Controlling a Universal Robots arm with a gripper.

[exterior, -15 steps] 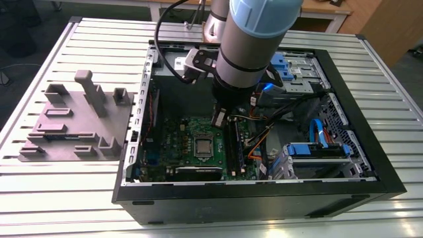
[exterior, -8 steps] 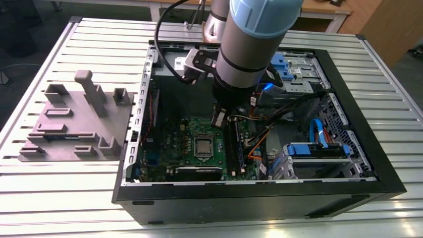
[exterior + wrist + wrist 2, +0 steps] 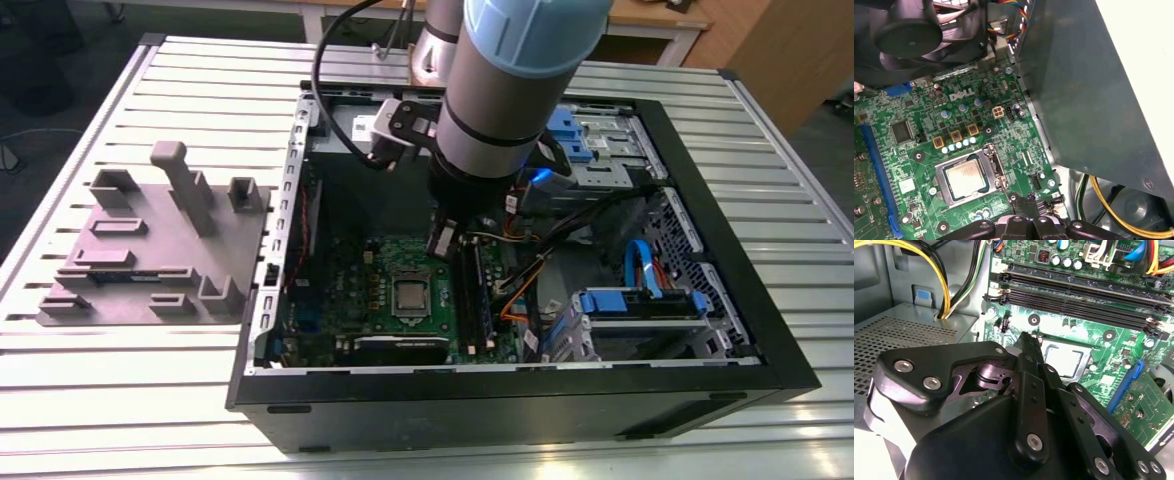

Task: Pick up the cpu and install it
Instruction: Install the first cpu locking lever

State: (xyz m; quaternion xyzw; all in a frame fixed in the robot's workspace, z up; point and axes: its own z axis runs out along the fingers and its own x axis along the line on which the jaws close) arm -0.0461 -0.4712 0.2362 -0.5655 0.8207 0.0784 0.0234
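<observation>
- The cpu (image 3: 968, 178) lies flat in the socket frame (image 3: 995, 165) on the motherboard (image 3: 929, 145); I see its shiny square top in both wrist views, and in the exterior view it sits at (image 3: 408, 294) near the middle of the green board
- My claw (image 3: 445, 240) hangs inside the open computer case (image 3: 747, 330), just above the board; in the exterior view the chip lies a little below it and toward the exterior view's left, near but apart from the tips
- In the second wrist view the claw (image 3: 1026, 340) has its black links drawn together into one narrow stem, so I read the fingers as pressed together with nothing between them
- In that same view the cpu (image 3: 1066, 359) sits just beyond the tip and off to one side, not straight under it; I judge that sideways offset to be the relation that matters here
- The chip is square, so I see no long axis to line up with; its edges run parallel to the long black memory slots (image 3: 1079, 302)
- The grey fixture block (image 3: 154, 250) rests on the table (image 3: 120, 400) outside the case, well apart from the claw
- From how things lie, I judge the chip already seated in its socket
</observation>
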